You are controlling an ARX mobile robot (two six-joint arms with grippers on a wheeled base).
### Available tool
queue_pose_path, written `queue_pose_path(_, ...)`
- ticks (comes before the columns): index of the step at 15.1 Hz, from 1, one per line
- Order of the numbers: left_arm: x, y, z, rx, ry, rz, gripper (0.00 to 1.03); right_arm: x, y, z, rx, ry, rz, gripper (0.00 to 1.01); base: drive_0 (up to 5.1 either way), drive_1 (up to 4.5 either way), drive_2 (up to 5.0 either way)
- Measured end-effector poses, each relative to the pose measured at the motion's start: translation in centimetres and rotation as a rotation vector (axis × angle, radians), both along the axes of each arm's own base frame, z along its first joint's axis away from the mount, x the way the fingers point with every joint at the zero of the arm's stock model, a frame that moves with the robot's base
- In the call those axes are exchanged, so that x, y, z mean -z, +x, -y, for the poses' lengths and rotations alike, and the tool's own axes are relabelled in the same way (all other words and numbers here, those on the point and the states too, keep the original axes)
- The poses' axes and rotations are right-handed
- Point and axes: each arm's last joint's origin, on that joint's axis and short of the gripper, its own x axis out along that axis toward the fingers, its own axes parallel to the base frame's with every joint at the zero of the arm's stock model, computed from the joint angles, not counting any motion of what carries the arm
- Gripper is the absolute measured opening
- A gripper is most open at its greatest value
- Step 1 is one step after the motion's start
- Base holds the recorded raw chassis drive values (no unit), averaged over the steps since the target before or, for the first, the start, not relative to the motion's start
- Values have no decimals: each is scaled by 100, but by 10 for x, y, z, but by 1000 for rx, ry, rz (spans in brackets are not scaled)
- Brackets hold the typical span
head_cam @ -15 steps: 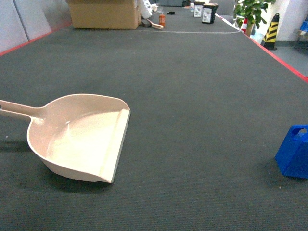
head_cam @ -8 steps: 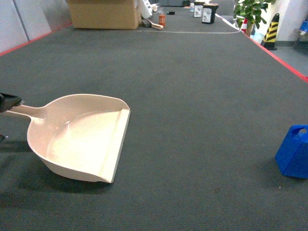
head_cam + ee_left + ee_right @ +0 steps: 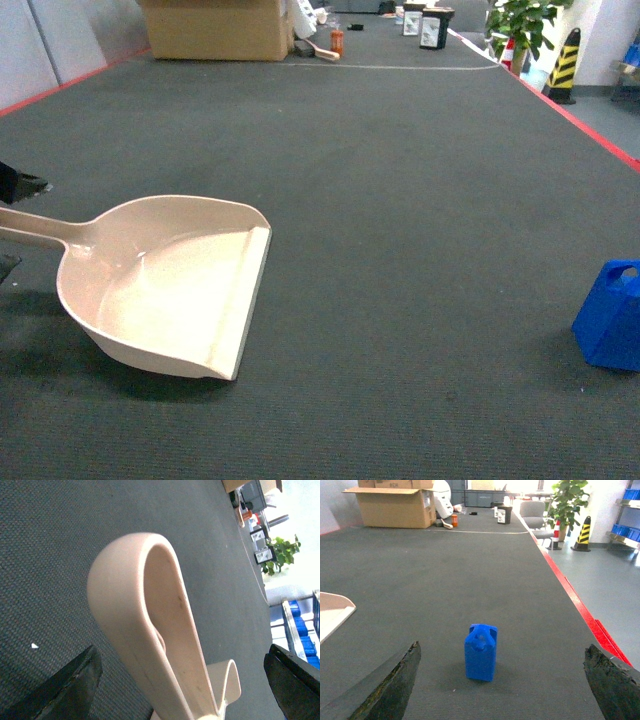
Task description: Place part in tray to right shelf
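As the tray (image 3: 165, 285) lies unmoved, left claw (image 3: 182, 680) open around its handle (image 3: 150, 630).

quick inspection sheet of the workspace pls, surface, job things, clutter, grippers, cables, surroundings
surface: dark grey carpet with a red border, a few small specks.
job's things: tray lying flat on the left, empty; part standing upright, well to its right, outside it.
clutter: cardboard box and small containers at the far end.
grippers: left gripper open, fingers on either side of the tray handle; right gripper open, part ahead between its fingers, untouched.
cables: nothing seen.
surroundings: potted plant, striped cone, right shelf with blue crates.
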Motion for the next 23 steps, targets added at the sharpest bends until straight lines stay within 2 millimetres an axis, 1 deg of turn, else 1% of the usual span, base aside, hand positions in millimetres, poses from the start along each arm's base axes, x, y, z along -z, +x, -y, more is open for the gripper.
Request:
queue_pose_path(1, 2, 4, -1, -12, -10, 1, 98, 0, 0, 0, 0, 0, 0, 98, 0, 0, 0)
queue_pose_path(2, 9, 14, -4, -40, -30, 5, 98, 0, 0, 0, 0, 0, 0, 98, 0, 0, 0)
queue_pose_path(3, 12, 18, -4, -37, -35, 18, 97, 0, 0, 0, 0, 0, 0, 98, 0, 0, 0)
queue_pose_path(4, 14, 20, -7, -44, -41, 24, 87, 0, 0, 0, 0, 0, 0, 98, 0, 0, 0)
queue_pose_path(7, 15, 32, -10, -23, -60, 73, 50, 0, 0, 0, 0, 0, 0, 98, 0, 0, 0)
queue_pose_path(9, 13, 33, -8, -7, -79, 107, 26, 0, 0, 0, 0, 0, 0, 98, 0, 0, 0)
queue_pose_path(10, 9, 32, -4, -2, -127, 150, 16, 0, 0, 0, 0, 0, 0, 98, 0, 0, 0)
queue_pose_path(11, 2, 28, 1, 7, -149, 175, 15, 0, 0, 0, 0, 0, 0, 98, 0, 0, 0)
queue_pose_path(13, -20, 15, 17, 59, -171, 240, 13, 0, 0, 0, 0, 0, 0, 98, 0, 0, 0)
queue_pose_path(15, -54, 4, 38, 126, -205, 315, 13, 0, 0, 0, 0, 0, 0, 98, 0, 0, 0)
queue_pose_path(16, -67, -2, 51, 156, -228, 346, 13, 0, 0, 0, 0, 0, 0, 98, 0, 0, 0)
queue_pose_path(17, -72, -7, 65, 190, -252, 352, 13, 0, 0, 0, 0, 0, 0, 98, 0, 0, 0)
queue_pose_path(18, -70, -10, 82, 214, -290, 334, 13, 0, 0, 0, 0, 0, 0, 98, 0, 0, 0)
queue_pose_path(20, -57, -19, 116, 240, -367, 263, 13, 0, 0, 0, 0, 0, 0, 98, 0, 0, 0)
queue_pose_path(23, -36, -28, 160, 276, -448, 172, 13, 0, 0, 0, 0, 0, 0, 98, 0, 0, 0)
